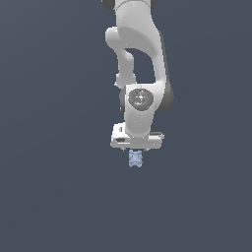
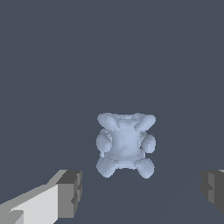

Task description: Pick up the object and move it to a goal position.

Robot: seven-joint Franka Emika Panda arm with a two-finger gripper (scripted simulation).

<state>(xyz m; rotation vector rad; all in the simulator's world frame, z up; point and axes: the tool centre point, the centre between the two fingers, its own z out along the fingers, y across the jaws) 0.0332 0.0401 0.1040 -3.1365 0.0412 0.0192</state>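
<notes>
Exterior view: the white arm hangs down from the top of the frame, wrist pointing straight down. The end effector sits at its lower end, under a wide white hand body. The block shows directly below that body, pale blue and mottled, much narrower than the hand. The fingers are too small and dark here to make out; whether they touch the block cannot be told from this view.

Wrist view: the block lies on the plain dark grey desk, centred ahead of the camera. Outline roughly rectangular, with rounded lobes at the corners and along the sides and a smoother flat patch in the middle. The end effector is spread wide: one grey fingertip with its white finger body shows at one lower corner of the picture, the other fingertip at the opposite edge. The gap between them is far wider than the block. Neither tip touches the block; bare desk shows between each tip and the block's nearest lobes. The block sits between the lines of the two fingers, nearer the first tip than the second. Nothing is held.
</notes>
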